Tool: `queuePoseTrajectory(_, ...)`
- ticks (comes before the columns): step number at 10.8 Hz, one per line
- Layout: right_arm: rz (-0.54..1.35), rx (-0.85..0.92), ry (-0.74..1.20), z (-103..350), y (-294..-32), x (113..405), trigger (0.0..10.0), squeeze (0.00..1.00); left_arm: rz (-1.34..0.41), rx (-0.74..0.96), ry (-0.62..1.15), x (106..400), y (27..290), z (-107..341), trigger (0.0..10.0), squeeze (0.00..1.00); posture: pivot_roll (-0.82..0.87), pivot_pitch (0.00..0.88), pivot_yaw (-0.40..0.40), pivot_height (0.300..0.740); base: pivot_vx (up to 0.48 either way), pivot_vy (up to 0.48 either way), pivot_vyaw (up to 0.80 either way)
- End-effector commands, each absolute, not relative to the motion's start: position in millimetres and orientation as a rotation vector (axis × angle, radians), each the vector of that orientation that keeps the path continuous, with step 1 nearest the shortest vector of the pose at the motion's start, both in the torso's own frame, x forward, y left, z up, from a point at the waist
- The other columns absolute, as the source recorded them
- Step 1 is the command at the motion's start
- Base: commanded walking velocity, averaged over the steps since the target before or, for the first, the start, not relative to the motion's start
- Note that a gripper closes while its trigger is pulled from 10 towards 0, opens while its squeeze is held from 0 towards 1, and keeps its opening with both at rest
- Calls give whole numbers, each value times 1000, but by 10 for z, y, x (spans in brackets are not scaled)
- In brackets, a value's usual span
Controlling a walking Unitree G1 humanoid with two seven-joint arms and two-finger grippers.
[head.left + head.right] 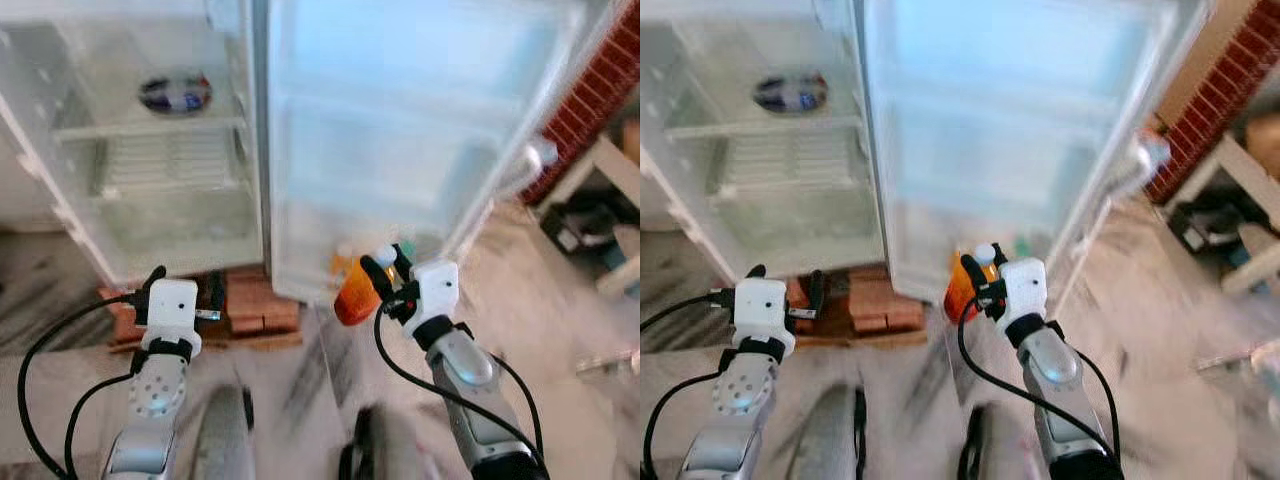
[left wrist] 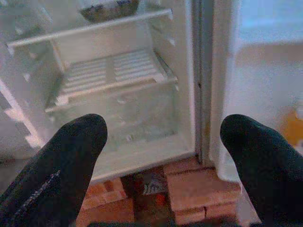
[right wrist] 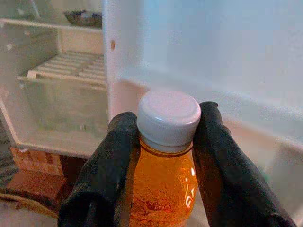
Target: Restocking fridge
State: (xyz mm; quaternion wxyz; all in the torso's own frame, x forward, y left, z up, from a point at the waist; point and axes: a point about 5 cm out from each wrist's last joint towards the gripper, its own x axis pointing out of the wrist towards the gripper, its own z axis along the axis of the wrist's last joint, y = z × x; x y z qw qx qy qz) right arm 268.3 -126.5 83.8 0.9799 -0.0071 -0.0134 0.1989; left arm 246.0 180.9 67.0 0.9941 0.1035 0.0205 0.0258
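While both arms reach out before an open fridge (image 1: 160, 215), the right gripper (image 3: 163, 142) pinches an orange juice bottle (image 3: 161, 189) just under its white cap (image 3: 169, 116), one black finger (image 3: 106, 165) pressed to each side of the neck. In the head views the bottle (image 1: 355, 295) hangs at about five o'clock from the picture's middle, in front of the lower edge of the fridge door (image 1: 400, 130), which stands swung open and takes up the twelve to two o'clock part of the scene. Something small and green (image 1: 404, 250) sits just beside the gripper, too blurred to name.

The left gripper (image 2: 165, 156) is empty, its fingers (image 2: 66, 156) spread wide apart, held at about eight o'clock in the left eye view and aimed at the lower part of the fridge cabinet. Inside the cabinet, at about eleven o'clock, a dark round dish (image 1: 175, 93) rests on an upper shelf; a white slatted rack (image 2: 113, 71) lies one level below it, above a clear drawer (image 2: 128, 113).

A stack of red bricks (image 2: 199, 187) lies under the fridge's base, at six o'clock from the cabinet. A red brick wall (image 1: 600, 90) rises at two o'clock, with a pale bench (image 1: 610, 180) and dark clutter beside it at three o'clock. The floor (image 1: 290, 400) is pale with grey streaks, smeared by motion blur.
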Motion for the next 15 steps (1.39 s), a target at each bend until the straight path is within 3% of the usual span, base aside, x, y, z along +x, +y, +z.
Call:
queuePoseTrajectory(1,404,-13,-61,908,-1267,2701,10000,0,38,202,35,2463,1784,679,10000,0,143,96,-65,590,0,0,0)
queuePoseTrajectory(9,404,-24,-68,920,-1264,2723,10000,0,34,204,12,2481,1762,707,10000,0,141,97,-71,590,0,0,0)
queuePoseTrajectory(15,403,-41,-110,1001,-1271,2773,10000,0,26,203,12,2501,1733,704,10000,0,140,92,-73,590,279,0,0)
